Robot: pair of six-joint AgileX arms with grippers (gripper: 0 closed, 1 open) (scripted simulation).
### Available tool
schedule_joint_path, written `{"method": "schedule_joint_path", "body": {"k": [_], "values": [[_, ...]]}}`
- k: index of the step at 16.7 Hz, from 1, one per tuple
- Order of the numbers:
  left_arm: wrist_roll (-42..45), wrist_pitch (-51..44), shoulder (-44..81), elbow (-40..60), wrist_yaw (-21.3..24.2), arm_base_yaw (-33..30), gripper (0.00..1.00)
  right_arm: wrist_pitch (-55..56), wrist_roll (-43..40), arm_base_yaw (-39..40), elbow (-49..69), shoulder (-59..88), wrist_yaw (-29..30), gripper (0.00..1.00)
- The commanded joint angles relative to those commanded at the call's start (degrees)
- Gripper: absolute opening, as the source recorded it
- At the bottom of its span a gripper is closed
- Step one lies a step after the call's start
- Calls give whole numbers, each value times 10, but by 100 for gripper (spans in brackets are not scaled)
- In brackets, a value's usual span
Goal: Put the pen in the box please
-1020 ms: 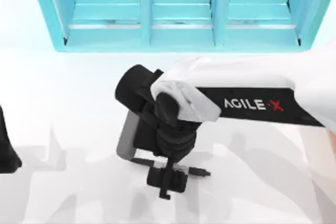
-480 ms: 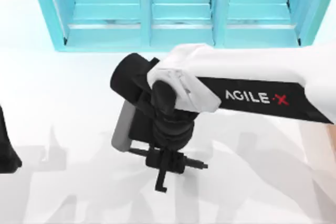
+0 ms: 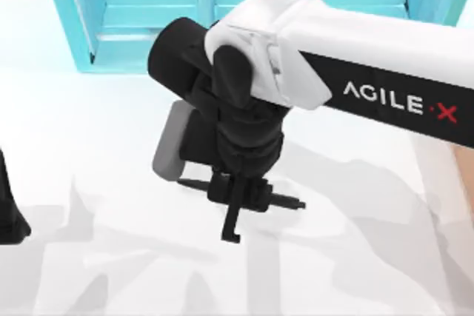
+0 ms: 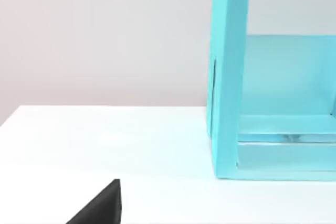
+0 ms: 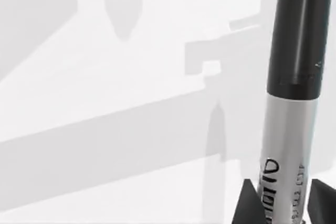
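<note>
Height has been gained by the right pincer [image 3: 235, 199] over the last second: in the top view the white forearm now looms larger and has been carried toward the light-blue shelf unit [image 3: 148, 20], and the shadows on the desk [image 3: 89, 146] have spread out beneath it. The pen [image 5: 296, 77] is clamped between the closed fingers, as the right wrist view makes plain: the pale labelled barrel is pinched between the two dark fingertips [image 5: 252, 205], and the black capped end juts out beyond them over bare white desk. From above, the pen is seen as a thin dark bar crossing under the pincer, its ends sticking out on either side. The lift is therefore judged to be done, with the pen carried clear of the surface rather than resting on it. What remains is the carry to the box [image 3: 468, 190], of which a tan sliver is made out well to the right of the pincer, at the desk's right edge. The left pincer [image 3: 11, 212] is parked far off to the other side, and whether it is open cannot be told.
</note>
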Motion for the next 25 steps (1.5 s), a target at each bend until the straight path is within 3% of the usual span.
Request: {"method": "schedule_joint_path", "body": {"k": [6,10,17,25], "values": [[0,0,0,0,0,0,100,-3,6,-3,4,0,-2,0],[0,0,0,0,0,0,100,-24,82,-59,30,7,-9,0],[0,0,0,0,0,0,100,-126,296,-209,94,52,11,0],[0,0,0,0,0,0,100,-263,632,-428,153,87,37,0]]}}
